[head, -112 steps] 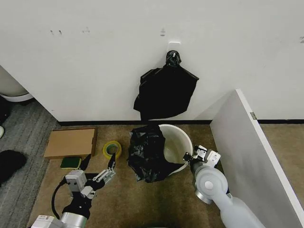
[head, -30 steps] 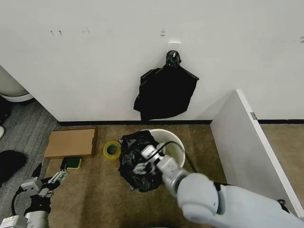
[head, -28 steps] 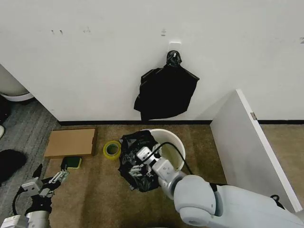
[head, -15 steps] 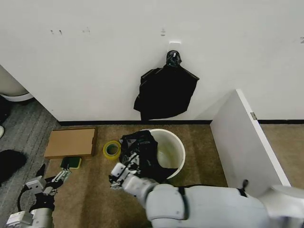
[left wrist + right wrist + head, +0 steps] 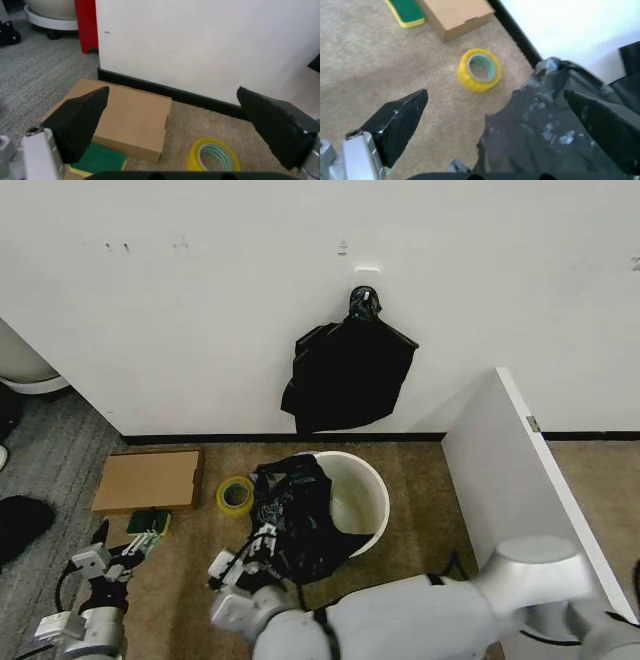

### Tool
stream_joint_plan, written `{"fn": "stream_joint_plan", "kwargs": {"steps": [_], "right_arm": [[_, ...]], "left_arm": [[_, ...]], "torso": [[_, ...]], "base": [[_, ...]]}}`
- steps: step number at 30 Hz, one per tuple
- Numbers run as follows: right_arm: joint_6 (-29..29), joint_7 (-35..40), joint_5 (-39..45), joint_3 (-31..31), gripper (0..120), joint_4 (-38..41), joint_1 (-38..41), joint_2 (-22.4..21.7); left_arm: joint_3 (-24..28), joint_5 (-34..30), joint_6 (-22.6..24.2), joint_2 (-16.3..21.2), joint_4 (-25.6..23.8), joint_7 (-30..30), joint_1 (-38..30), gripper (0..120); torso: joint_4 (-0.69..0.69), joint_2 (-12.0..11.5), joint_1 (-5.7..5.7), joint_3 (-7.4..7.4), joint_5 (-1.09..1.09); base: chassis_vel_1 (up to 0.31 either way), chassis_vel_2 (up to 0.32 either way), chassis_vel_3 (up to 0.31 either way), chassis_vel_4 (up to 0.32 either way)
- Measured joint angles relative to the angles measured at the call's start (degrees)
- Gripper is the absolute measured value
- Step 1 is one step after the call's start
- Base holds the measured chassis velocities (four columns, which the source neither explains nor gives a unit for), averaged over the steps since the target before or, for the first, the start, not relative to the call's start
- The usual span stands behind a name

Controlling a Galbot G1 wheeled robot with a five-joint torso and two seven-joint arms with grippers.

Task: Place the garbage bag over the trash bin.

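The trash bin (image 5: 362, 492), a round white bucket, stands on the brown carpet near the wall. The garbage bag (image 5: 295, 520), glossy crinkled black plastic, is draped over the bin's left rim and down its left side; the right part of the opening is uncovered. My right gripper (image 5: 243, 553) is low at the bag's front-left, open. In the right wrist view the bag (image 5: 547, 127) lies beyond the spread fingers (image 5: 400, 118), with nothing held. My left gripper (image 5: 122, 542) is open at the lower left, well away from the bin, near the green sponge.
A black knotted bundle (image 5: 348, 370) hangs on the wall behind the bin. A yellow tape roll (image 5: 236, 495), a cardboard box (image 5: 148, 480) and a green sponge (image 5: 150, 522) lie left of the bin. A white panel (image 5: 515, 490) stands to the right.
My right arm has swung from the bin's right side across its front to the bag's left. The left arm drew back to the lower left. The bag stays draped on the left rim.
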Motion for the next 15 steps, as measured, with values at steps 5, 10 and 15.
{"fn": "stream_joint_plan", "kwargs": {"steps": [5, 10, 15], "right_arm": [[0.01, 4.16, 4.17, -2.27, 100, -1.67, 2.32, 2.50], [0.02, 7.68, 9.59, -4.95, 99, -3.16, 4.04, 4.40], [0.03, 9.32, 13.54, -6.42, 94, -3.86, 5.78, 4.42]], "left_arm": [[-0.01, -0.72, -0.52, 0.12, 0.59, 0.18, -0.49, 100], [-0.02, -1.04, -0.99, 0.23, 0.80, 0.42, -0.60, 100], [0.45, -1.17, -1.17, 0.12, 0.83, 0.46, -0.97, 100]], "torso": [[-0.01, 0.00, 0.00, 0.00, 0.00], [0.00, 0.00, 0.00, 0.00, 0.01], [-0.01, 0.00, 0.00, 0.00, 0.01]], "base": [[0.000, 0.000, 0.000, 0.000], [0.000, 0.000, 0.000, 0.000], [0.000, 0.000, 0.000, 0.000]]}}
